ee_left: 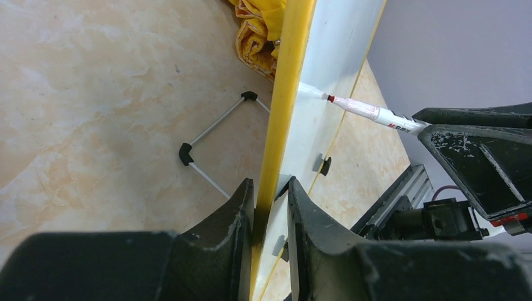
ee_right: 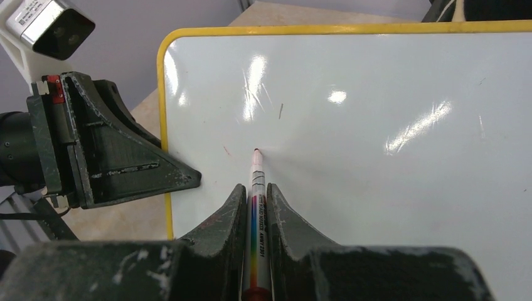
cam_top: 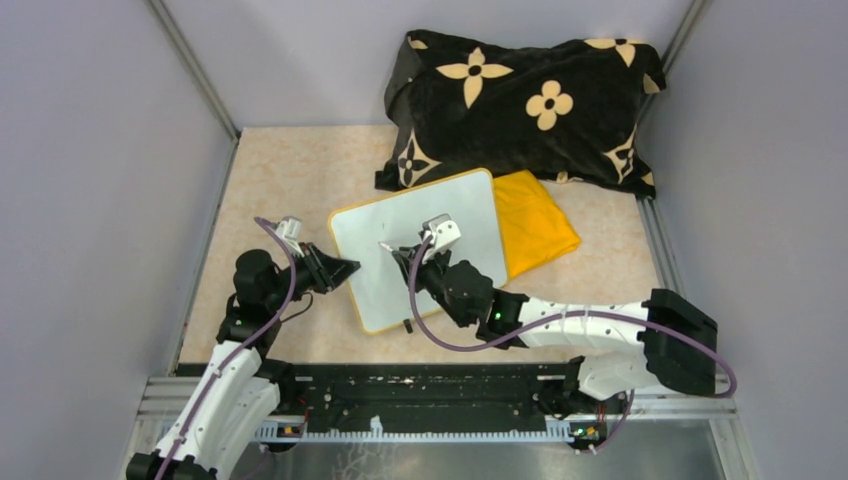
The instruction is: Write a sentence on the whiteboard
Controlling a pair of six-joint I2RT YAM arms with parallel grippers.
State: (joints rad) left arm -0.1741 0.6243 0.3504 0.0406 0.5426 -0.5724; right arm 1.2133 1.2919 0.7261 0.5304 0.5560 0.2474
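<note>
Right wrist view puts the flat white rectangular whiteboard with its rounded corners and thin orange-yellow rim (ee_right: 376,157) close ahead. Its surface is almost bare: only a short dark stroke (ee_right: 280,111) and a tiny reddish tick (ee_right: 226,150) show, with no readable word of the sentence. The right gripper (ee_right: 256,191) is closed tight on a slim white marker with a rainbow stripe (ee_right: 257,182), whose red tip touches the board near its left rim. In the left wrist view, the left gripper (ee_left: 270,188) pinches the board's yellow edge between narrowly set jaws, steadying it. The board appears propped at a slant on the beige marbled table (cam_top: 290,170), beside a folded yellow cloth (cam_top: 535,225) and in front of a black flower-patterned pillow (cam_top: 520,105). Judged from this, the setup is done and writing is only at its start; practically the whole sentence remains to be written.
</note>
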